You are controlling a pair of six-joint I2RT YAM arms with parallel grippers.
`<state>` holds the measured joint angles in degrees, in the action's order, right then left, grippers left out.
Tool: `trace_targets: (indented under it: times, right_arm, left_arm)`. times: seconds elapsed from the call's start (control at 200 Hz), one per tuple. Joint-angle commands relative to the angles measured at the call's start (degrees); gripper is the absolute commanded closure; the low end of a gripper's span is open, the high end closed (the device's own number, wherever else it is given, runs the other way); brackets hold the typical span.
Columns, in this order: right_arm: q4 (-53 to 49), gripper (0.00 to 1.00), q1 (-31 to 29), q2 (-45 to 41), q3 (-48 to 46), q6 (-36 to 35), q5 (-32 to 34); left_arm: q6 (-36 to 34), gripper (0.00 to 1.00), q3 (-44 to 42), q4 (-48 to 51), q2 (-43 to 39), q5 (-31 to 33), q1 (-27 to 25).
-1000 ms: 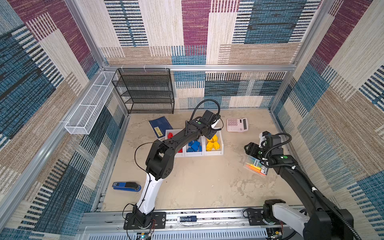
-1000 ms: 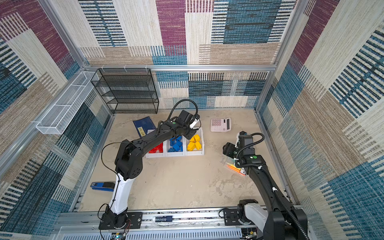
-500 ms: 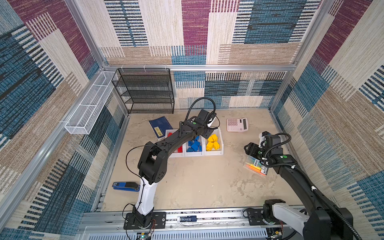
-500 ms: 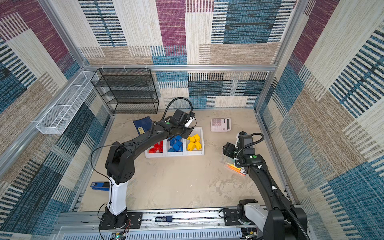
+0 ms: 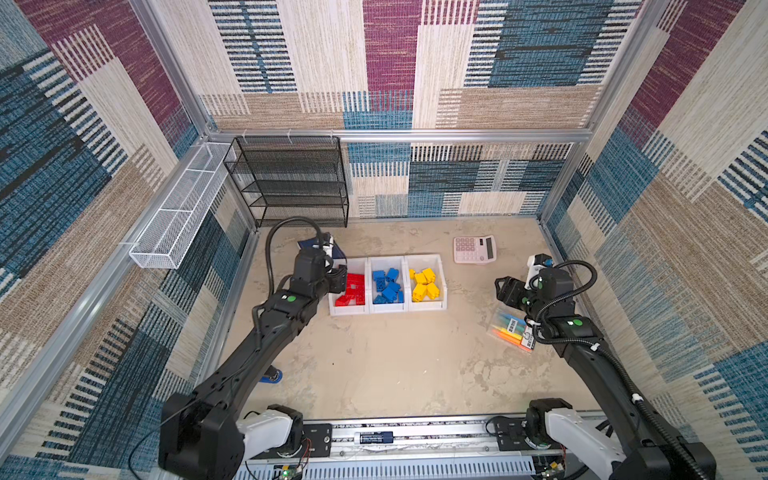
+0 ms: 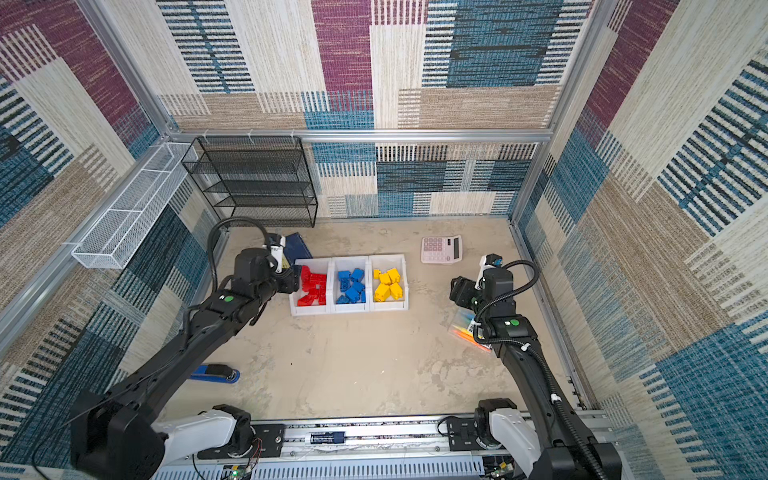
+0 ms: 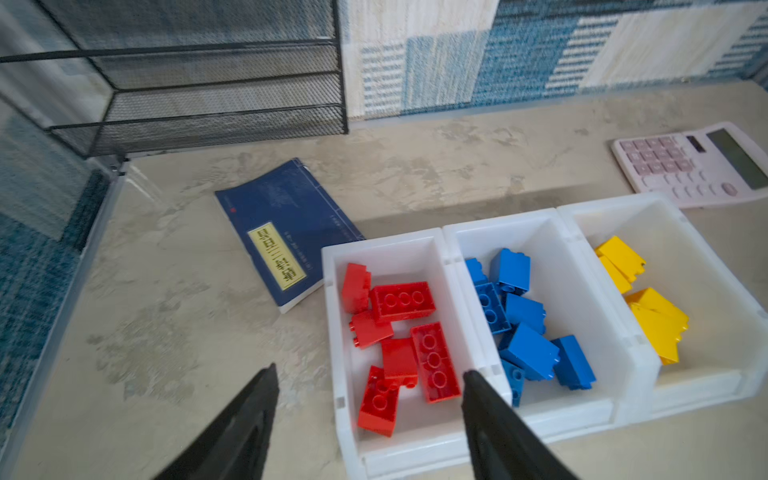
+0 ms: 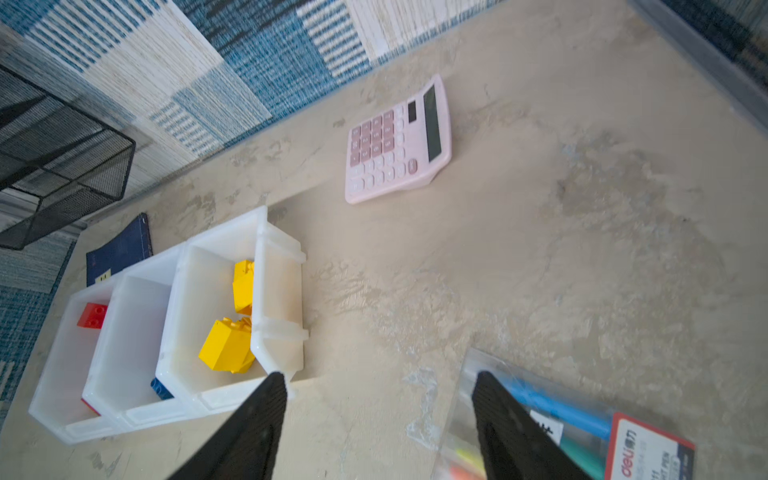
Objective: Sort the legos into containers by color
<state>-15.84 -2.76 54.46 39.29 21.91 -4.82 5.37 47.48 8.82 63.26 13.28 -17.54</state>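
Observation:
Three joined white containers (image 5: 387, 311) stand mid-table. The left one holds red legos (image 5: 353, 289), the middle one blue legos (image 5: 387, 286), the right one yellow legos (image 5: 424, 284); all three show again in the left wrist view as red (image 7: 401, 299), blue (image 7: 525, 349) and yellow (image 7: 656, 320). My left gripper (image 7: 369, 370) hangs open and empty over the near end of the red container; in a top view the left gripper (image 5: 338, 278) sits at that container's left edge. My right gripper (image 8: 378, 374) is open and empty over bare table, right of the containers (image 8: 276, 291).
A pink calculator (image 5: 474, 249) lies behind the containers to the right. A marker pack (image 5: 511, 330) lies under the right arm. A blue book (image 7: 286, 232), black mesh rack (image 5: 291, 183) and white wire basket (image 5: 178, 208) are at back left. A blue stapler (image 6: 216, 372) lies front left.
My left gripper has swung left from above the yellow container to the red container's left edge, and its jaws stand wider. The right arm has risen a little, its jaws slightly wider.

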Motion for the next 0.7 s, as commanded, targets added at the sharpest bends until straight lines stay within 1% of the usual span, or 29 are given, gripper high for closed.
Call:
trace_targets:
  times: [0.0,0.02,0.065,0.105,0.155,0.19,0.24,0.326,0.396,0.491,0.526,0.551,0.581,0.631,0.691]
  right_arm:
    - [12.14,0.16,-0.05,-0.57,-0.97,-1.97,5.0]
    - [13.6,0.13,-0.05,-0.64,-1.42,-2.16,5.76]
    - [17.71,0.01,-0.05,-0.5,-2.91,-2.47,8.68]
    - [22.15,0.0,-0.05,-0.19,-4.64,-3.77,10.7]
    - [28.59,0.0,-0.05,0.5,-7.71,-7.48,10.98]
    - [32.97,0.0,-0.05,1.09,-9.83,-10.36,10.83]
    - [39.17,0.0,-0.04,1.75,-13.35,-14.81,9.77]
    - [52.02,0.0,-0.05,2.3,-20.79,-20.4,9.83]
    - [62.79,0.0,-0.04,3.82,-27.02,-23.92,9.13]
    - [72.13,0.01,-0.05,9.82,-31.54,-24.62,7.39]
    - [76.98,0.01,0.02,12.8,-33.41,-24.29,6.95]
    - [80.77,0.0,-0.02,14.88,-33.82,-24.41,7.45]
    - [79.63,0.0,0.02,15.38,-32.92,-24.27,7.05]
    - [85.71,0.0,0.04,18.7,-33.28,-24.86,7.36]
    - [89.42,0.0,0.11,22.24,-32.88,-24.93,7.88]
  left_arm:
    - [0.52,0.03,-11.7,-12.88,-9.29,16.3,1.4]
    - [-0.01,0.01,-14.39,-15.51,-11.1,18.37,1.58]
    - [-1.2,0.01,-20.74,-21.5,-14.61,21.92,2.03]
    - [-2.11,0.01,-25.74,-26.72,-16.66,24.06,2.52]
    - [-1.98,0.01,-30.17,-31.59,-18.04,25.78,3.14]
    - [-0.93,0.01,-31.75,-32.51,-18.13,26.93,3.6]
    - [-0.77,0.01,-32.43,-32.54,-16.94,26.98,4.27]
    - [-2.57,0.01,-31.92,-33.87,-12.38,24.57,5.43]
    - [-3.25,0.01,-31.31,-36.9,-6.42,21.72,6.64]
    - [-1.86,0.01,-30.38,-42.58,3.17,18.02,8.91]
    - [-2.86,0.02,-29.09,-46.43,6.64,17.55,9.59]
    - [-3.04,0.01,-27.53,-45.33,8.23,17.12,9.69]
    - [-3.47,0.02,-26.42,-45.32,9.91,15.69,10.08]
    - [-4.19,0.01,-26.36,-50.66,13.73,12.73,11.28]
    - [-4.25,0.01,-25.37,-54.5,19.19,9.61,12.71]
